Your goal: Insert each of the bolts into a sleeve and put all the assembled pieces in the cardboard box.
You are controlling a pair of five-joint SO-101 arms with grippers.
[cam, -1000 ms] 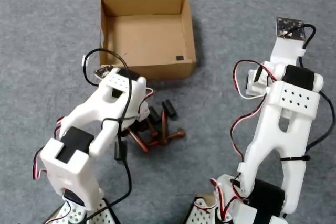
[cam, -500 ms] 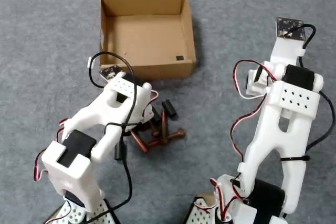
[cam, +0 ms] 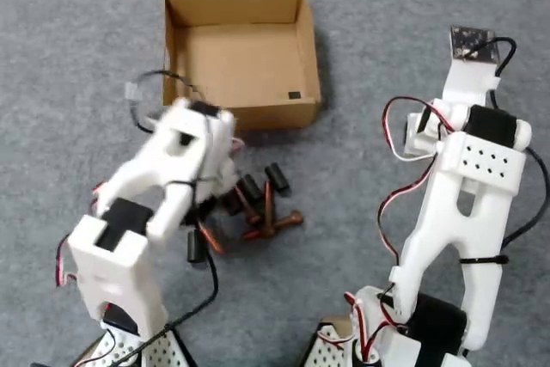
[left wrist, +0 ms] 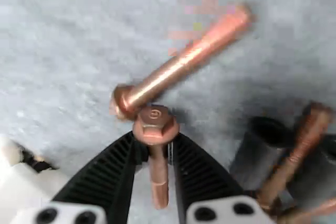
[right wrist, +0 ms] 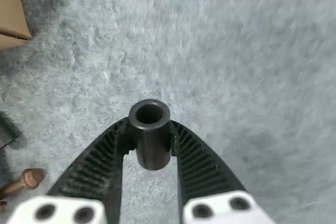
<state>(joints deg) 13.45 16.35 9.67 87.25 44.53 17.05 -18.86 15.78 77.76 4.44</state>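
The left claw pinches a copper-coloured hex-head bolt by its thin shank near the grey table, and the right claw pinches a short black tubular sleeve, so the bolt may swivel and miss the narrow bore.

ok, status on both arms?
Left gripper shut on a bolt. Right gripper shut on a sleeve, not yet joined. Loose bolts and sleeves lie near the cardboard box.

Copper bolt, black sleeve, brown cardboard box, mottled grey table
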